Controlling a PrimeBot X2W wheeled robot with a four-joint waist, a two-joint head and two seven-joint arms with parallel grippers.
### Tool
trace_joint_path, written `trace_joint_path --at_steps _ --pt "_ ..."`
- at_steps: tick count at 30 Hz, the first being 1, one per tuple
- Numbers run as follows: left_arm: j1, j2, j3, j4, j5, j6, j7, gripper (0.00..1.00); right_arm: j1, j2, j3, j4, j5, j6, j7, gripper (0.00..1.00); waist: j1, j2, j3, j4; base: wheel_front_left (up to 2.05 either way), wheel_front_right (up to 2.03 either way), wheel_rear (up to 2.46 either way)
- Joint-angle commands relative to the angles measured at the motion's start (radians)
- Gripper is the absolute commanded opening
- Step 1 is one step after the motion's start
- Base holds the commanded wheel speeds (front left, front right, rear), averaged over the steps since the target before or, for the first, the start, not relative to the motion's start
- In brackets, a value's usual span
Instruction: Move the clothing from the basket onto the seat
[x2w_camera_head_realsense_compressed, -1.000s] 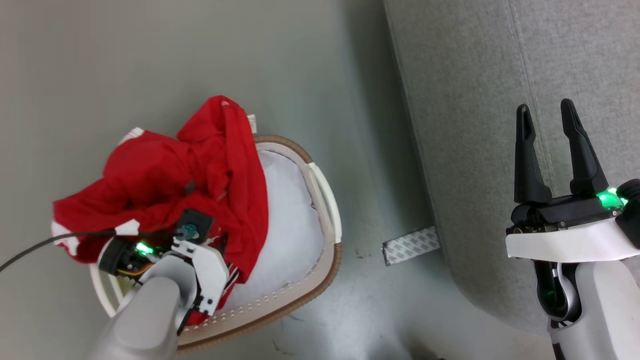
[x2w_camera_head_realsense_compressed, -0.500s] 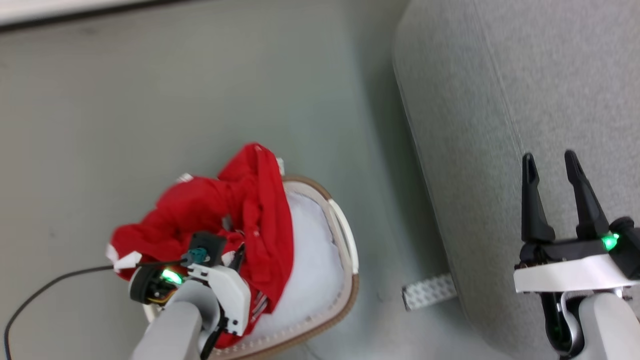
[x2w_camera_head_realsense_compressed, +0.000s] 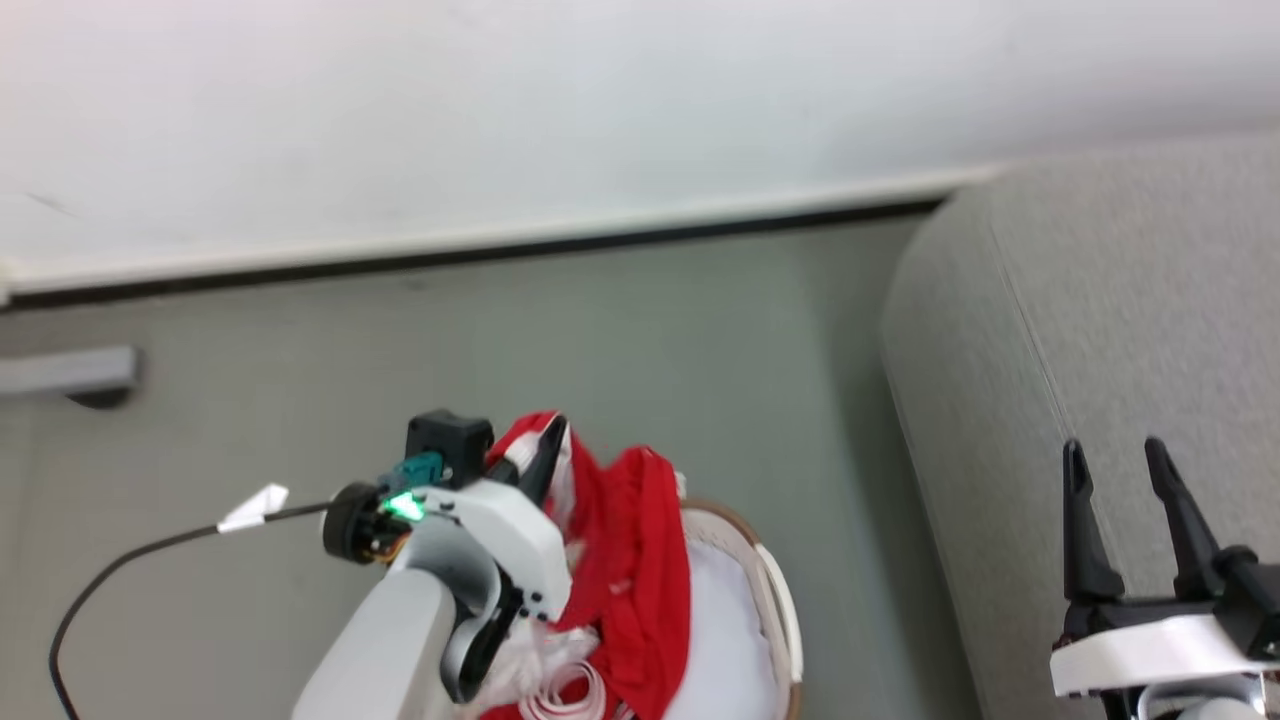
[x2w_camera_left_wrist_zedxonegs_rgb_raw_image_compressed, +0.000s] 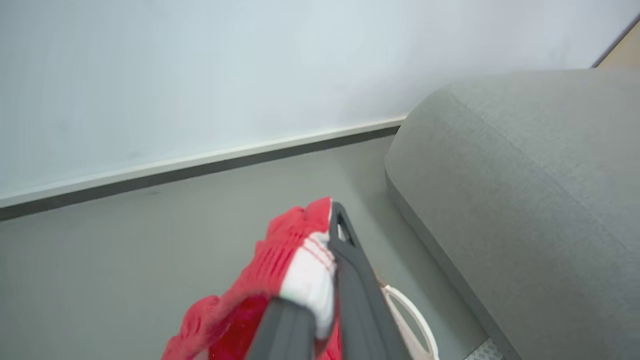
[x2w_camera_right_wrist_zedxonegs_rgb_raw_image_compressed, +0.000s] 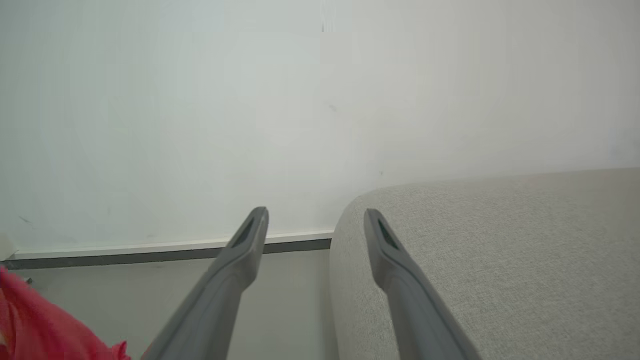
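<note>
left claw (x2w_camera_head_realsense_compressed: 545, 450) grips the red clothing (x2w_camera_head_realsense_compressed: 640, 560), which hangs into the basket (x2w_camera_head_realsense_compressed: 778, 590); right claw (x2w_camera_head_realsense_compressed: 1115, 462), at 4 o'clock, spread wide over the sofa (x2w_camera_head_realsense_compressed: 1050, 340).

**Clothing hangs over basket, left of seat**

The basket (x2w_camera_head_realsense_compressed: 775, 590) stands on the floor (x2w_camera_head_realsense_compressed: 700, 350) towards its near edge. The seat (x2w_camera_head_realsense_compressed: 1080, 330) is to its right, with a strip of floor between them. The clothing (x2w_camera_head_realsense_compressed: 640, 580) hangs over the basket's left half, pinched at its top by the left gripper (x2w_camera_head_realsense_compressed: 540, 452). A pad (x2w_camera_head_realsense_compressed: 730, 650) lies inside the basket. The right gripper (x2w_camera_head_realsense_compressed: 1114, 450) hovers above the seat's left edge. The wall (x2w_camera_head_realsense_compressed: 600, 100) runs along the floor's far edge, behind everything.
</note>
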Motion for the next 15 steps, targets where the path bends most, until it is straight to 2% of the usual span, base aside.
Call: trace_joint_path --at_steps 1,8,15 --pt "0.016 -0.002 0.003 -0.057 -0.013 0.007 0.023 0.00 0.028 -0.004 -0.006 0.007 -0.012 -0.002 -0.002 1.00 0.0002 0.0000 -0.098 0.073 0.00 0.00 0.00" --pt "0.018 0.007 0.008 -0.270 -0.046 0.021 0.121 0.00 0.091 -0.007 -0.002 0.020 -0.024 -0.002 -0.002 1.00 0.0002 0.0000 -0.198 0.097 0.00 0.00 0.00" --pt "-0.028 0.028 0.033 -0.397 -0.078 0.027 0.209 0.00 0.125 -0.033 0.030 0.031 -0.016 -0.002 -0.002 1.00 0.0002 0.0000 -0.249 0.092 0.00 0.00 0.00"
